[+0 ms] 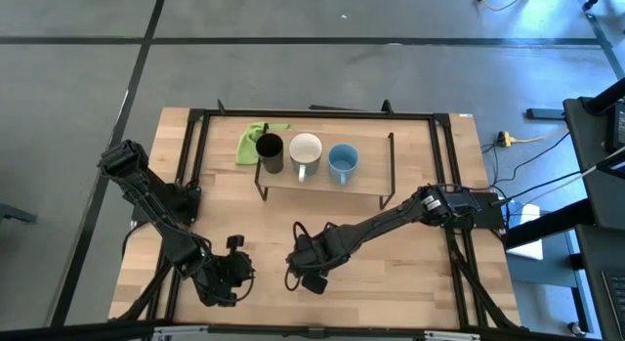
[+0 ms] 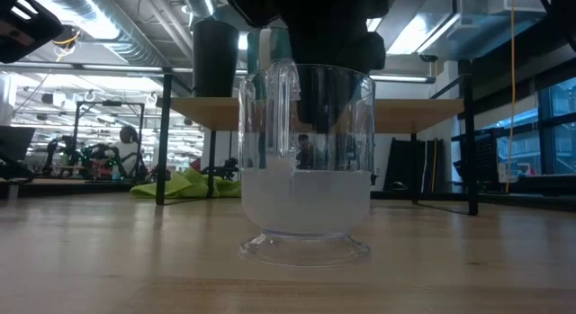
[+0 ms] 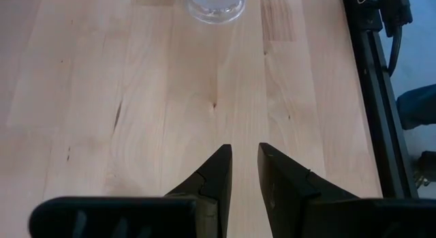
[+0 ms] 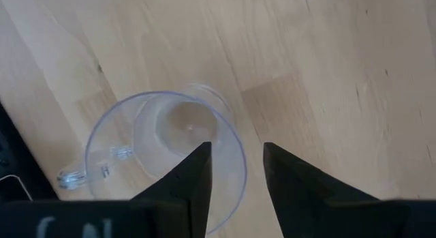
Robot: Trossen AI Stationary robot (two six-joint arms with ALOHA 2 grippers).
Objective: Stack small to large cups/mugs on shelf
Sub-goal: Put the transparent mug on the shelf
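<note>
High view: shelf (image 1: 366, 188) carries black cup (image 1: 270, 151), white mug (image 1: 306, 150), blue mug (image 1: 343, 162); left claw (image 1: 237, 266) idle at tabletop's (image 1: 410, 273) front. Low view: clear cup (image 2: 306, 161) upright on tabletop beneath right claw (image 1: 305, 275). Left wrist view: fingers slightly parted, empty. Right wrist view: fingers (image 4: 187, 176) parted, straddling the cup's rim, one inside; grip uncertain.
</note>
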